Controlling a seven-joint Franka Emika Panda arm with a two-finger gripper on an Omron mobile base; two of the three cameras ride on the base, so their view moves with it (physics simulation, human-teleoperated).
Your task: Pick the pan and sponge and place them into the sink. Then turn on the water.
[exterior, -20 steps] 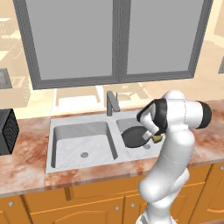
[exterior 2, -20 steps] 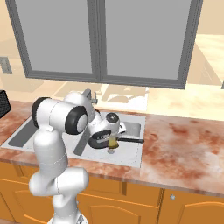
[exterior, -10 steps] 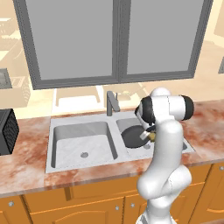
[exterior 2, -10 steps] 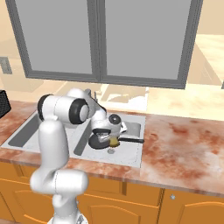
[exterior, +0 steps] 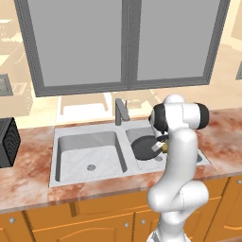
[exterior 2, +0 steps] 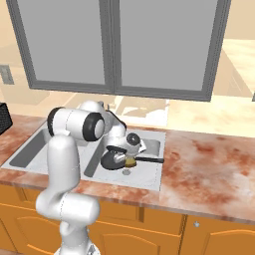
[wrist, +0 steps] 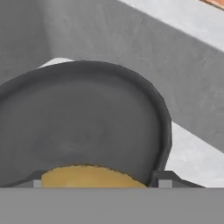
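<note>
The black pan (exterior: 143, 147) lies in the right bowl of the grey sink (exterior: 57, 156), and its thin handle (exterior 2: 150, 160) points right along the bowl. My gripper (exterior: 162, 144) reaches down into that bowl at the pan's right rim. The yellow sponge (exterior: 165, 148) sits between its fingers, low over the pan. From the right base view the sponge (exterior 2: 130, 162) shows just under the hand (exterior 2: 128, 157), beside the pan (exterior 2: 111, 161). In the hand view the sponge (wrist: 92, 177) spans the gap between both fingertips (wrist: 165, 180), with the pan's dark floor (wrist: 83, 118) beyond.
The grey faucet (exterior: 121, 111) stands behind the divider between the two bowls. A black appliance (exterior: 7, 142) sits at the counter's left end. Marbled counter (exterior 2: 214, 169) stretches to the right of the sink. Grey window frames rise behind.
The arm's elbow has swung left, closer over the sink. The hand, the sponge and the pan have stayed in place in the right bowl.
</note>
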